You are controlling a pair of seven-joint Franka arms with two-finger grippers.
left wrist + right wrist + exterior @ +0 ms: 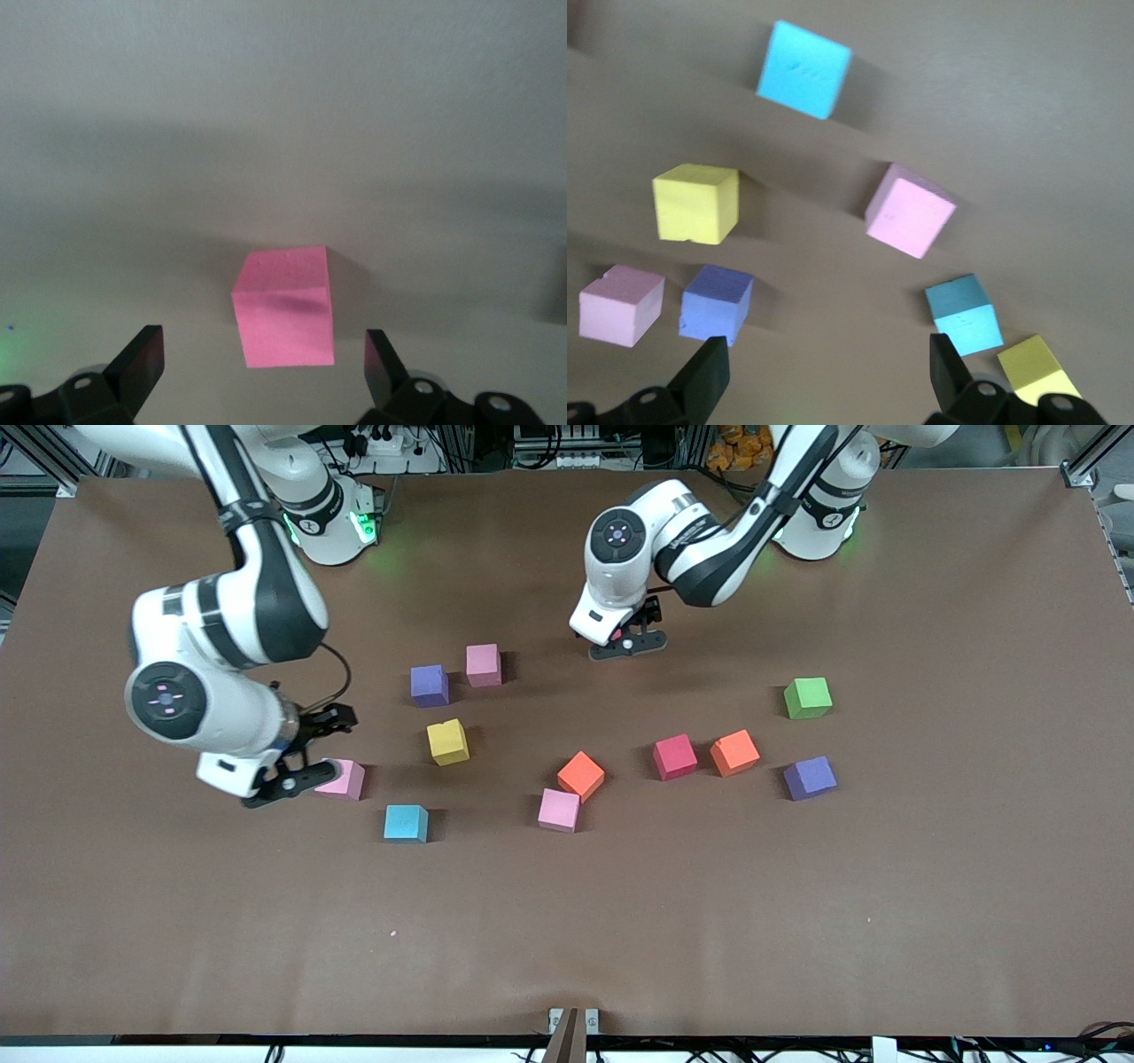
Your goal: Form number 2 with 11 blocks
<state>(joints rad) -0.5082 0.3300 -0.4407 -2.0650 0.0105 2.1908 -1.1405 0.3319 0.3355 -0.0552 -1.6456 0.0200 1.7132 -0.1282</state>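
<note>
Your two arms hang over a brown table (pixel 930 886) strewn with loose blocks, none of them stacked. The right gripper (pixel 826 372), jaws spread wide and holding nothing, hangs over the table toward the right arm's end, just beside a pink cube (pixel 344 779). A light blue cube (pixel 406 823) lies nearer the front camera than that pink one.

Your left gripper (pixel 631 640) hovers over the middle of the table, toward the robots' bases. Its fingers (pixel 142 359) stand wide apart, and in the left wrist view a cube that reads pink (pixel 285 305) sits on the table between and just ahead of them, touched by neither. In the front view the arm's hand hides that cube.

Near the left gripper, toward the right arm's end, a second pink cube (pixel 484 664) and a purple cube (pixel 430 685) sit side by side. A yellow cube (pixel 448 741) lies nearer the front camera than those two.

At the middle, an orange cube (pixel 581 775) and a third pink cube (pixel 559 810) meet at a corner. Toward the left arm's end, a red cube (pixel 675 756) and another orange cube (pixel 734 752) sit close together, with a second purple cube (pixel 810 778) past them. The green cube (pixel 807 697) stands apart, farther from the front camera than that purple one.
</note>
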